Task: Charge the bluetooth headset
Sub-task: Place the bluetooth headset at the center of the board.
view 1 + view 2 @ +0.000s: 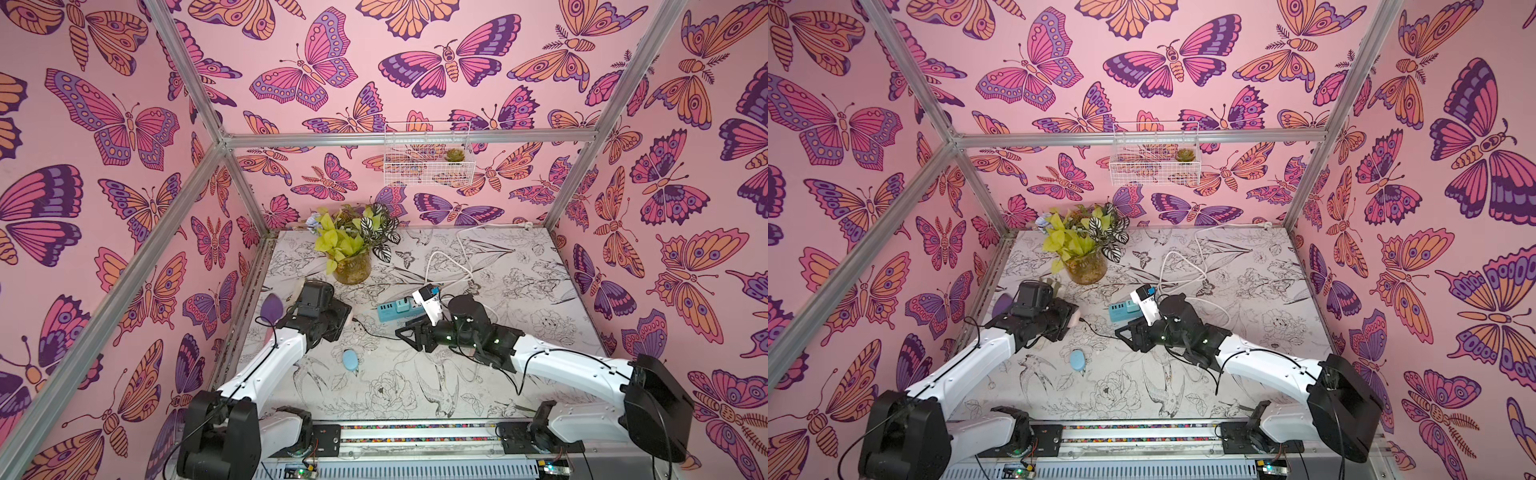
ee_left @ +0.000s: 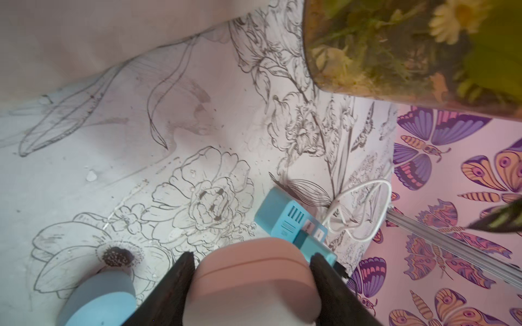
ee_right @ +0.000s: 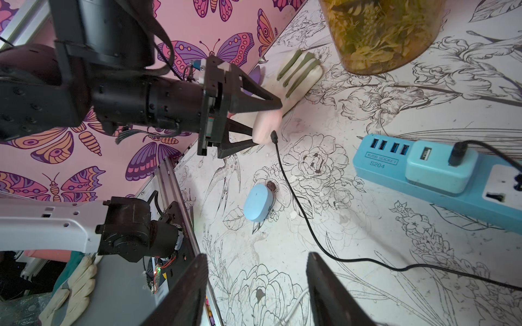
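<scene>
The bluetooth headset is a pink charging case [image 2: 251,279], and my left gripper [image 2: 252,255] is shut on it, one finger on each side. In the right wrist view the case [image 3: 267,127] is held just above the table at the left. The plug of a black cable [image 3: 293,203] sits against its end. That cable runs across the table to a USB adapter on the blue power strip [image 3: 437,172]. My right gripper [image 3: 257,256] is open over bare table, just right of the cable, with nothing between its fingers. In a top view it [image 1: 405,337] is in front of the strip [image 1: 395,311].
A light blue oval case [image 1: 350,360] lies on the table in front of the left gripper. A glass jar of plants [image 1: 352,268] stands behind, with a white cord [image 1: 449,266] looped at the back right. A white slotted stand [image 3: 299,73] and a purple object [image 1: 272,309] sit by the left wall.
</scene>
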Controlling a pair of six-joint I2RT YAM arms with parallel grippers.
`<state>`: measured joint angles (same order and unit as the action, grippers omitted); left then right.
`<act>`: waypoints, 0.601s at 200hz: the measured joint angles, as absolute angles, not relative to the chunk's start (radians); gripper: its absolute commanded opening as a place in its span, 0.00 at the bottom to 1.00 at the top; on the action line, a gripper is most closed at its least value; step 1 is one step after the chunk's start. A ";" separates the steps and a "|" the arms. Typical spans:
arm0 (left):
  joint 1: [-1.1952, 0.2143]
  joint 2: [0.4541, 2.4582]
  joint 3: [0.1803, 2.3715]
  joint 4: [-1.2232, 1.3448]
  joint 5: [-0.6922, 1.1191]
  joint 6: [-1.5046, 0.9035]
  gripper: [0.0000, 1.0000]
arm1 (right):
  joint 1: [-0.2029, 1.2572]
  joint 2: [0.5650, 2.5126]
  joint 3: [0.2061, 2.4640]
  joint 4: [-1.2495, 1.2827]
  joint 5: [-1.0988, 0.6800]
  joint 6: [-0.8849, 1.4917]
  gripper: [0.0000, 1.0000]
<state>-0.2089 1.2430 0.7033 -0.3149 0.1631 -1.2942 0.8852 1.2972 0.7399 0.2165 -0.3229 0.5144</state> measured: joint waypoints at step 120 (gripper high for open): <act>-0.197 1.582 0.825 -0.337 0.168 -1.237 0.32 | 0.886 1.269 0.731 0.219 -0.262 0.524 0.58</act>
<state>-0.1967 1.5822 0.8253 -0.3370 0.1684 -1.2373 0.8856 1.2694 0.7315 0.2192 -0.2615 0.5243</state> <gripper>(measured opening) 0.605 0.581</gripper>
